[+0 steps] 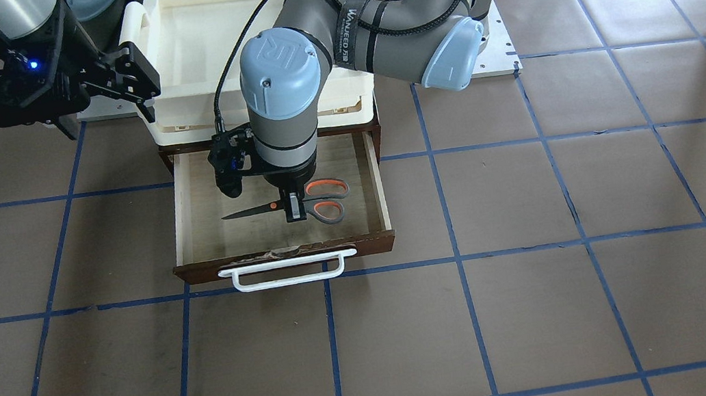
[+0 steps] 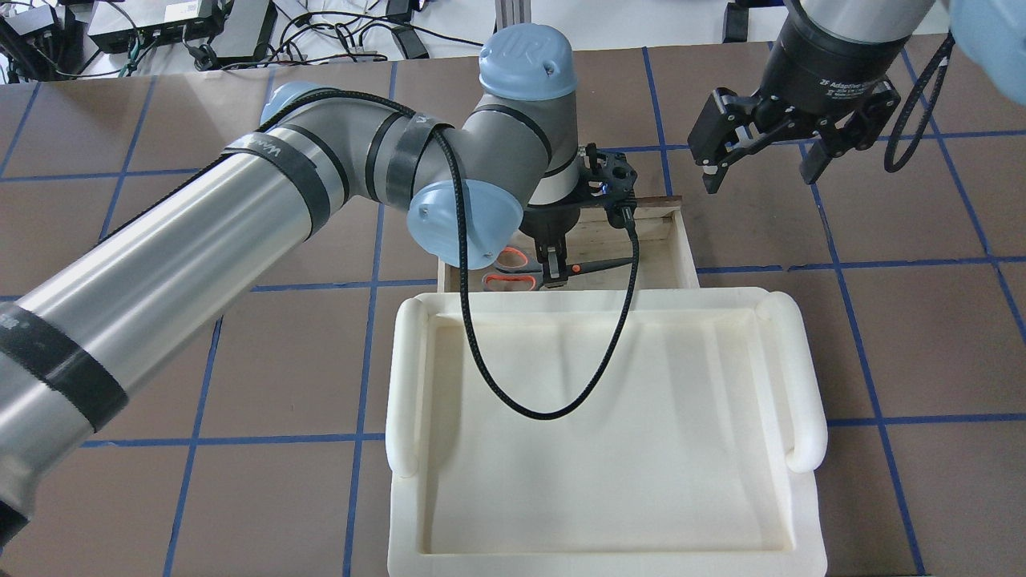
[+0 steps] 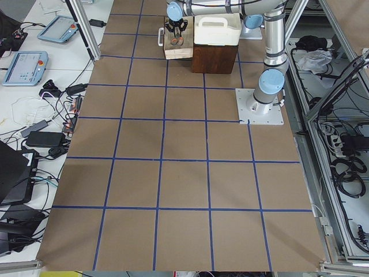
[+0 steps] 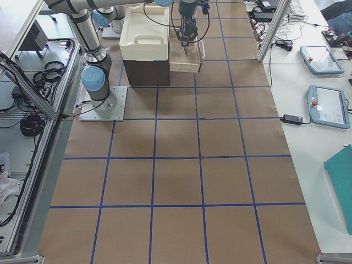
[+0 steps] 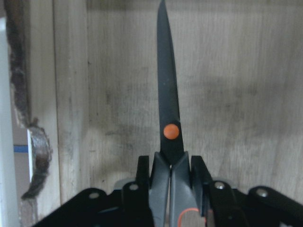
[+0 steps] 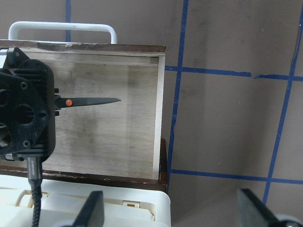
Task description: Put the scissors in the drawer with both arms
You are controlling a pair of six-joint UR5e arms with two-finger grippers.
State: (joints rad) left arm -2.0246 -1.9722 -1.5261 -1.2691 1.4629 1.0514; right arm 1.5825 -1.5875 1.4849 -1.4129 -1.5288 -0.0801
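The drawer (image 1: pixel 378 174) stands pulled open, its white bar handle (image 1: pixel 288 273) towards the operators' side. My left gripper (image 1: pixel 293 210) reaches down into it and is shut on the scissors (image 1: pixel 251 211) near the pivot. The blades are closed and level, low over the pale plywood floor. The left wrist view shows the dark blade (image 5: pixel 168 94) and orange pivot beyond my fingers (image 5: pixel 199 171). My right gripper (image 2: pixel 760 172) is open and empty, hovering beside the drawer. Its view shows the scissors (image 6: pixel 92 101) inside the drawer (image 6: pixel 160 109).
A large cream-white plastic tray (image 2: pixel 801 377) sits on top of the dark cabinet, right behind the open drawer. The left arm's black cable (image 2: pixel 513 401) hangs over the tray. The brown table has blue tape grid lines.
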